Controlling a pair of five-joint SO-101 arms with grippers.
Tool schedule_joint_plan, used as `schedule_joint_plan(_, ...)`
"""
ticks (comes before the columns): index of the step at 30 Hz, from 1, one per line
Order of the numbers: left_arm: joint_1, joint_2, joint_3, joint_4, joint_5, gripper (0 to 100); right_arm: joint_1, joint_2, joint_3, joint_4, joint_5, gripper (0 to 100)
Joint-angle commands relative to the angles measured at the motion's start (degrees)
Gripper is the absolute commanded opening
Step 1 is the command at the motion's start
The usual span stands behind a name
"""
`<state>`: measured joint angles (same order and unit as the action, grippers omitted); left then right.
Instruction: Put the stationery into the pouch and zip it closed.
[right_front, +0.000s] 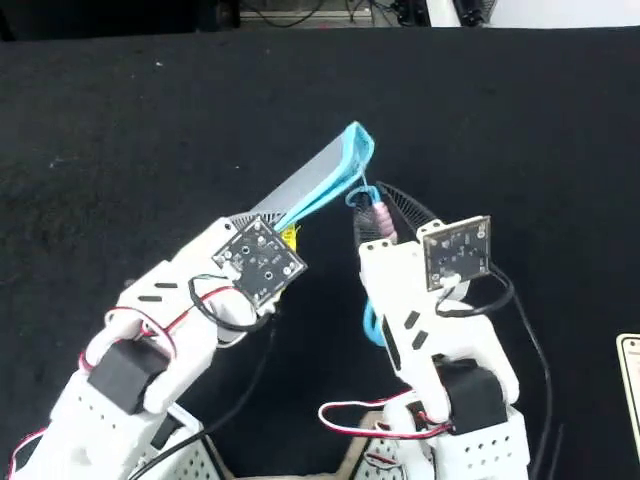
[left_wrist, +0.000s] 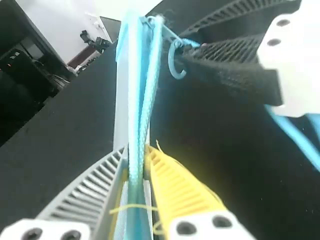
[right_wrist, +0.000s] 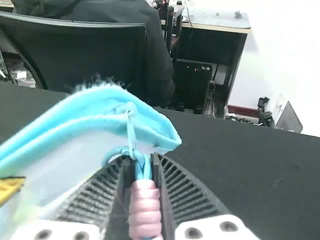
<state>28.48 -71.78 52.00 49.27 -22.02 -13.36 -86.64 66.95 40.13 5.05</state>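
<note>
Two grippers on one pouch (right_front: 310, 180), held clear of the table (right_front: 120, 120) and stretched between them. Pinched the near end of the pouch in the left gripper (left_wrist: 136, 150), with grey and yellow fingers (left_wrist: 175, 190) pressed flat against the blue seam. Clamped the zip pull (right_wrist: 131, 130) in the right gripper (right_wrist: 141, 159), with black fingers (right_wrist: 175, 185) closed tight on its blue cord and a pink piece (right_wrist: 144, 205) lodged between them. Found the slider (right_wrist: 131, 107) at the far corner of the pouch, well apart from the left grip. Looked open along the seam in the left wrist view. Could not tell through the pouch wall whether the stationery lay inside.

Judged the step in hand to be the zipping, at or very near the start of the track. Called next, by that reading, for one long pull straight along the seam against a firm left hold. Then for a check of the closure, release of the pull, and a gentle lowering to the table.
</note>
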Motion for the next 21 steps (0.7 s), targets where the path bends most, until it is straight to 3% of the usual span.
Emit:
schedule_joint_plan(1,-0.9,-0.1,3.1,-0.1,0.4,3,-1.9,-0.2,-3.6,0.1,2.5,1.1)
schedule_joint_plan(8,-7.2,-7.5,3.5,10.5,-1.3,3,-11.4,-0.1,-3.6,0.2,3.0,1.1)
schedule_joint_plan(15,-7.0,-16.4,4.1,14.4,-1.3,3,-16.0,-0.6,-4.0,2.3,4.8,1.1)
schedule_joint_plan(21,-7.3,-13.6,3.5,14.2,-1.3,18,-18.5,-0.7,-4.1,3.2,5.1,1.1)
